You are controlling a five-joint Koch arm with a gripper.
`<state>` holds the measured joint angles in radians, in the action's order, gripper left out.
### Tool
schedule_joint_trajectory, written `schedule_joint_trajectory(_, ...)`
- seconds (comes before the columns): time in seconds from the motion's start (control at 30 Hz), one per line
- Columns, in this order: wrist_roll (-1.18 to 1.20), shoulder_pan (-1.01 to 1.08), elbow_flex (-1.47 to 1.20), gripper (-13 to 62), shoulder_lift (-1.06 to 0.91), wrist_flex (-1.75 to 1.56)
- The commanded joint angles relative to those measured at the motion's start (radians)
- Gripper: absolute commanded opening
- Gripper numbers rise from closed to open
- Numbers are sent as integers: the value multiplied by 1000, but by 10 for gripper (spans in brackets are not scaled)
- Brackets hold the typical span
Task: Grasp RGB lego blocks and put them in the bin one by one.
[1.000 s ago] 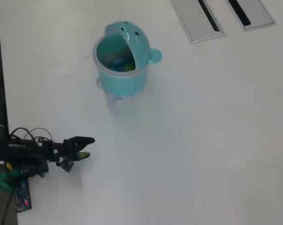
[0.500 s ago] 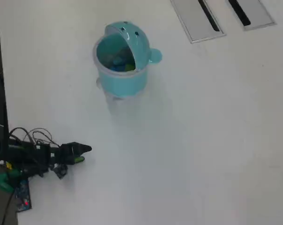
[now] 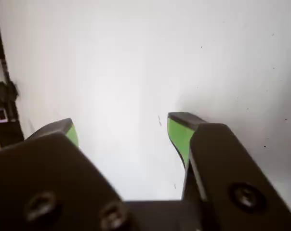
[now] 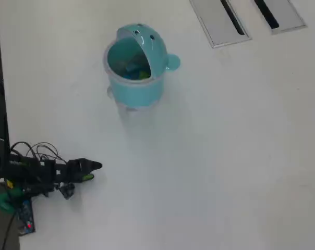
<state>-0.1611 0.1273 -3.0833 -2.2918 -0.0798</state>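
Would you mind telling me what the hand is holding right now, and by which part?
Nothing: the hand is open over bare table, with no block between its fingers.

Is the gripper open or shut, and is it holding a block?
Open and empty: in the wrist view the gripper shows two green-faced fingers apart, only bare table between them.

Arm [image 4: 37,174]: black, slim, loose black cables looped over it. Green part and small red light at base. Gripper [image 3: 124,132]: matte black jaws, bright green inner pads [image 3: 179,134], round recessed screws in the black housing.
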Motion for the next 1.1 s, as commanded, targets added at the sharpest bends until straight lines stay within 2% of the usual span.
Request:
schedule_joint_trajectory(0.0, 35, 0, -86, 356, -66, 2)
schedule_joint_trajectory(0.3, 58, 2, -87, 358, -66, 110)
schedule_joint_trajectory(1.07, 63, -5, -86, 346, -66, 107)
